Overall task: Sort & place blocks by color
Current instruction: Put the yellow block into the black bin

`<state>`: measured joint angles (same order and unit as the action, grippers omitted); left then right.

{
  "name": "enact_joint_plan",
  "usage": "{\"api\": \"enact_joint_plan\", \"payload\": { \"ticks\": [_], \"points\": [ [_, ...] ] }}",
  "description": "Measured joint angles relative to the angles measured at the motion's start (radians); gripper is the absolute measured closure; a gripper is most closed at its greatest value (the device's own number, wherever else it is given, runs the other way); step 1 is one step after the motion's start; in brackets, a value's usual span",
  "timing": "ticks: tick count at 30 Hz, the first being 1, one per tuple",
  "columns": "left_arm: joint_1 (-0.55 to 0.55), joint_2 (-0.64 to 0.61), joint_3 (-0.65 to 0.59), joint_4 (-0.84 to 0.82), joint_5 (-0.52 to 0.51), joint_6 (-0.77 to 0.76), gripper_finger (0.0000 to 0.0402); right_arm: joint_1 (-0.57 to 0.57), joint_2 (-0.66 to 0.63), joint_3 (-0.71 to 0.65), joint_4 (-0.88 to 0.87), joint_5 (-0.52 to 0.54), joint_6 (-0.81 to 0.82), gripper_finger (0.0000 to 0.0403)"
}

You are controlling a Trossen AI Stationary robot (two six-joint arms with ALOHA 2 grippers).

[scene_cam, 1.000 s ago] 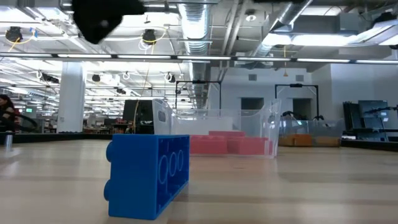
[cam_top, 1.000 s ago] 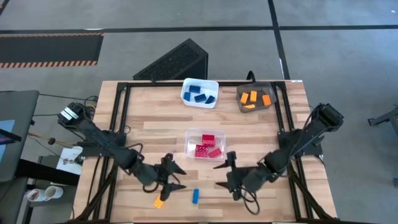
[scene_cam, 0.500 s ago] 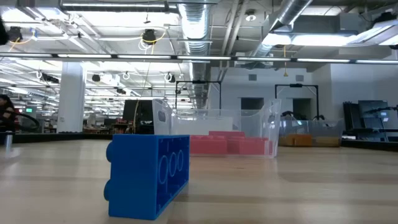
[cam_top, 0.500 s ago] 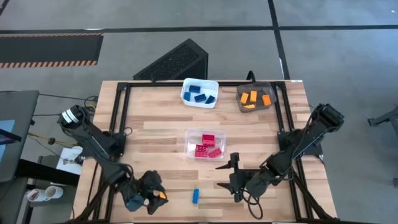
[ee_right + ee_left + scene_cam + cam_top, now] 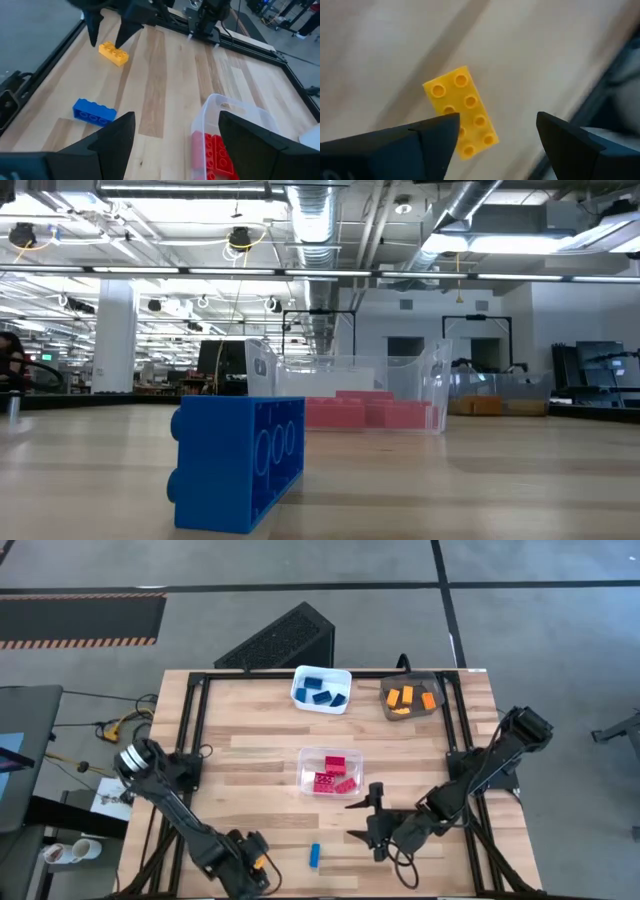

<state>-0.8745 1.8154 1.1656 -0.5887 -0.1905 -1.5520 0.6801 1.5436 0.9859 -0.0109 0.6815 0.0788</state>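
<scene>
Directly beneath the spread-open, empty left end effector, the yellow block.

A yellow-orange brick with two rows of studs lies flat, studs up, on the wood at the lower left of the high view, and a blue brick lies on its side just right of it near the bottom centre, filling the left foreground of the low view. Red bricks are heaped at the centre of the high view, blue bricks sit at top centre, and orange bricks lie at the upper right.
</scene>
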Motion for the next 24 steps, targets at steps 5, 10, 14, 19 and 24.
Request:
{"api": "enact_joint_plan", "payload": {
  "ticks": [5, 10, 14, 19, 24],
  "points": [
    [0.007, 0.080, 0.167, -0.231, -0.004, 0.036, 0.0139, -0.011, 0.000, 0.000, -0.003, -0.001, 0.000, 0.0097],
    [0.011, 0.085, 0.204, -0.256, -0.005, 0.048, 0.0139, -0.013, 0.000, 0.000, -0.005, -0.002, 0.000, 0.0097],
    [0.012, 0.085, 0.199, -0.321, 0.000, 0.029, 0.0139, -0.013, 0.000, 0.000, -0.015, -0.002, 0.000, 0.0097],
    [0.008, 0.085, 0.141, -0.275, 0.048, 0.012, 0.0139, -0.013, 0.000, 0.000, -0.031, -0.003, -0.001, 0.0097],
    [0.008, 0.084, 0.060, -0.193, 0.055, -0.024, 0.0139, -0.023, 0.000, 0.000, -0.037, -0.004, -0.008, 0.0097]
  ]
}}
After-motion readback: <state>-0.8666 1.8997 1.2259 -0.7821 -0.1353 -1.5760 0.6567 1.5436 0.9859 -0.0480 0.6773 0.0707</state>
